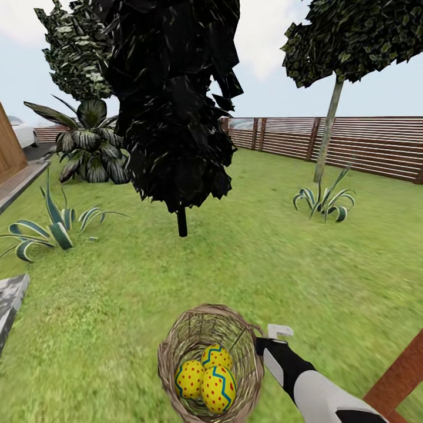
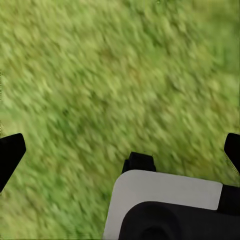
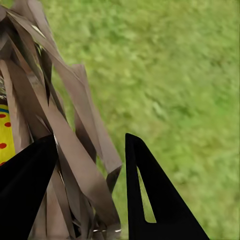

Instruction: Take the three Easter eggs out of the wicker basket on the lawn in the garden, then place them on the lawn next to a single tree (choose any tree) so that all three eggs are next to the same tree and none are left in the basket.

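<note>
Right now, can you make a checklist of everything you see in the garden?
Surface: green lawn, no holes seen.
Job's things: three eggs all inside the basket; pale-trunk tree far right by the fence.
Clutter: black tree, spiky plants.
Pincers: right pincer straddles the basket's rim, whether it grips is unclear; left pincer open above grass.
Cables: nothing seen.
Surroundings: grey paving at left.

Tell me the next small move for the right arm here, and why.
Probably carry the wicker basket toward the pale-trunked tree. The right gripper appears closed on the basket's rim, with weave strips between its fingers, all three Easter eggs lie inside, and that tree stands far across the lawn.
</note>
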